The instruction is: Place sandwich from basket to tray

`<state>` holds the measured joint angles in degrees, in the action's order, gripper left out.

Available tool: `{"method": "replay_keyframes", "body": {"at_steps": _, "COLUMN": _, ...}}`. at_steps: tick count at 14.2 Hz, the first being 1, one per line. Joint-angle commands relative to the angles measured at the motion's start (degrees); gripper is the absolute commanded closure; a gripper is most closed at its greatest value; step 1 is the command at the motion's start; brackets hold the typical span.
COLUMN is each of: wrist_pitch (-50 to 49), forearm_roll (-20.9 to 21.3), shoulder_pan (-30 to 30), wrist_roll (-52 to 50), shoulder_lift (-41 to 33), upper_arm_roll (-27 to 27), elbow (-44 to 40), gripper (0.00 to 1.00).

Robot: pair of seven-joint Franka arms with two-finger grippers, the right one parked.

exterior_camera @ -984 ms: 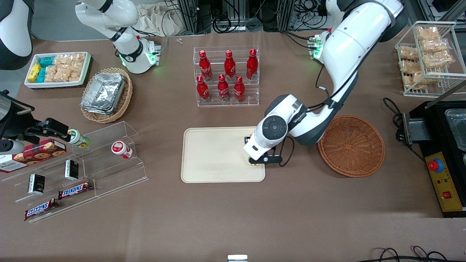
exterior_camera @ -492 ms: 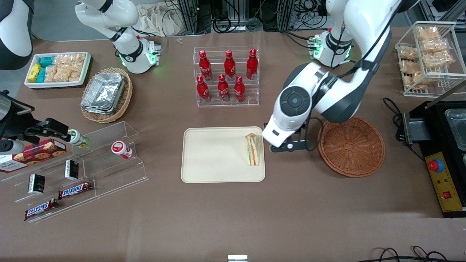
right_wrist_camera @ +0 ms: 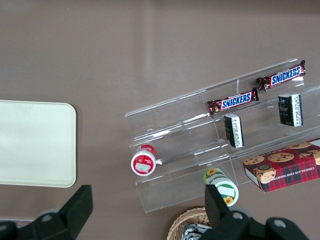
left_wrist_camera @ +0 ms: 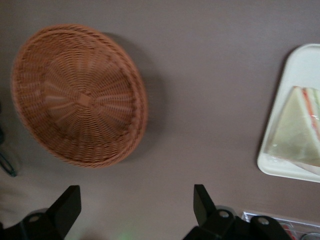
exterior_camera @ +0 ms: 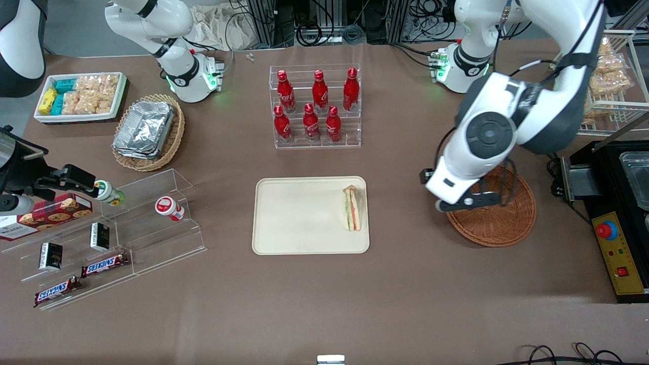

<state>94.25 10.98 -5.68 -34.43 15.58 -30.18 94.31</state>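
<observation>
Front view: sandwich (exterior_camera: pixel 353 208) lies on tray (exterior_camera: pixel 304 215), at the edge nearest the basket (exterior_camera: pixel 499 218). End effector (exterior_camera: pixel 459 202) hangs over the basket rim, nothing held. Bottle rack (exterior_camera: pixel 315 106) stands well apart.

Left wrist view: fingers (left_wrist_camera: pixel 202 200) spread wide, empty. The sandwich is judged light, soft, slippery-wrapped; best taken across the flat faces.

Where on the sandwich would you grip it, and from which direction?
From above, gripper across the sandwich's two flat bread faces near its thick middle. It stands on the tray, cut edge up, so the faces are exposed. The gripper hangs open over the basket.
</observation>
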Motion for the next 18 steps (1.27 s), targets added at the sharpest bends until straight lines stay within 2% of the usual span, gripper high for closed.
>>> {"method": "replay_keyframes", "body": {"at_steps": 1, "wrist_pitch": -2.57, "forearm_roll": -1.31, "shoulder_pan": -4.94, "wrist_roll": 1.47, "shoulder_lift": -5.2, "upper_arm_roll": -0.32, "elbow": 1.67, "gripper": 0.0}}
{"method": "replay_keyframes", "body": {"at_steps": 3, "wrist_pitch": -6.34, "forearm_roll": -1.14, "shoulder_pan": -6.62, "wrist_roll": 2.35, "shoulder_lift": -5.38, "upper_arm_roll": -0.15, "elbow": -1.48, "gripper": 0.0}}
{"method": "replay_keyframes", "body": {"at_steps": 8, "wrist_pitch": -9.7, "forearm_roll": -2.54, "shoulder_pan": -14.7, "wrist_roll": 13.68, "shoulder_lift": -3.01, "upper_arm_roll": -0.32, "elbow": -5.71, "gripper": 0.0}}
{"method": "replay_keyframes", "body": {"at_steps": 16, "wrist_pitch": -10.14, "forearm_roll": -1.93, "shoulder_pan": -15.23, "wrist_roll": 15.71, "shoulder_lift": -3.71, "upper_arm_roll": -0.15, "elbow": -5.54, "gripper": 0.0}}
{"method": "replay_keyframes", "body": {"at_steps": 18, "wrist_pitch": -10.23, "forearm_roll": -2.19, "shoulder_pan": -15.41, "wrist_roll": 20.52, "shoulder_lift": -4.15, "upper_arm_roll": 0.73, "elbow": -5.63, "gripper": 0.0}}
